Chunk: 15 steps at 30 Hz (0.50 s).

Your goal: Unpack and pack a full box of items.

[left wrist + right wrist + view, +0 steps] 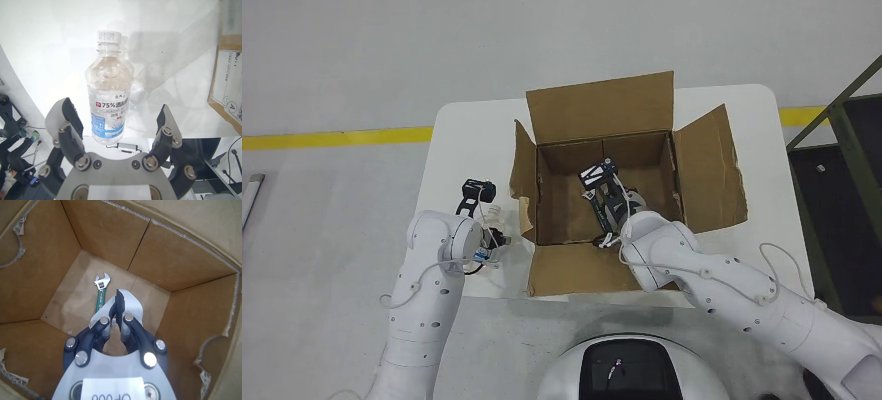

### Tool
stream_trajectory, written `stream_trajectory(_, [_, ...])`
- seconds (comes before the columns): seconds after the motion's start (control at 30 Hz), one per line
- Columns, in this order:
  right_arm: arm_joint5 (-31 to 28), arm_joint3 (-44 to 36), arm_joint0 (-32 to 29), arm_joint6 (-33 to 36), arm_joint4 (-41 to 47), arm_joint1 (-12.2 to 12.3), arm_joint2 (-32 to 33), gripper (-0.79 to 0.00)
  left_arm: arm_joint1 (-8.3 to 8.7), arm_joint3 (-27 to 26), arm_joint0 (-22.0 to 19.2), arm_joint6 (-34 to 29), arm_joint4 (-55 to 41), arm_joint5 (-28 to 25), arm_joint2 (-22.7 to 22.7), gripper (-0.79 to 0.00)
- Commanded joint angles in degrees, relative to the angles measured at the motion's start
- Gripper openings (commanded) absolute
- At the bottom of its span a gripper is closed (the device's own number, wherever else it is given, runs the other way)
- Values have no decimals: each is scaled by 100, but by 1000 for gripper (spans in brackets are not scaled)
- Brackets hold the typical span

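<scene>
Right tool (118, 302) is pressed together in the box (47, 256) above the wrench (101, 289) — I'd spread it first, then pinch the handle (100, 300). Left tool (117, 108) is spread outside the box.

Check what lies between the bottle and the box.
Nothing. The left wrist view shows only bare table between the bottle and the box.
</scene>
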Motion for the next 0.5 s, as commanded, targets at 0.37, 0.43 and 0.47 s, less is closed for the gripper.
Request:
stream_trajectory(0.37, [-524,532,20,-346,309,-224,29,-785,0,0,0,0,0,0,0,0])
stream_trajectory(0.43, [-541,800,131,-326,367,-314,11,-785,0,0,0,0,0,0,0,0])
stream_trajectory(0.47, [-572,906,186,-327,423,-363,1,-785,0,0,0,0,0,0,0,0])
